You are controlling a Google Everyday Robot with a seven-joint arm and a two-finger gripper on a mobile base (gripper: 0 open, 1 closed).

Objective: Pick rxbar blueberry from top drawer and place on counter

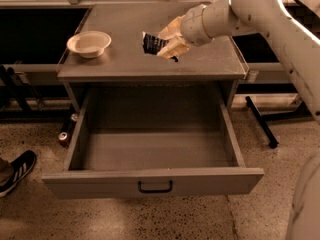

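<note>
My gripper (169, 40) is shut on the rxbar blueberry (153, 43), a dark bar with pale lettering, and holds it just above the middle of the counter (120, 59). The bar sticks out to the left of the fingers (173, 48). The white arm reaches in from the upper right. The top drawer (150, 179) stands pulled fully out below the counter, its inside bare, with the black pull handle (155, 187) at the centre of its front panel.
A white bowl (89, 43) sits on the counter's left side. A can (64, 137) lies on the floor left of the drawer. A person's shoe (16, 171) is at the lower left. A black stand leg (260, 121) is on the right.
</note>
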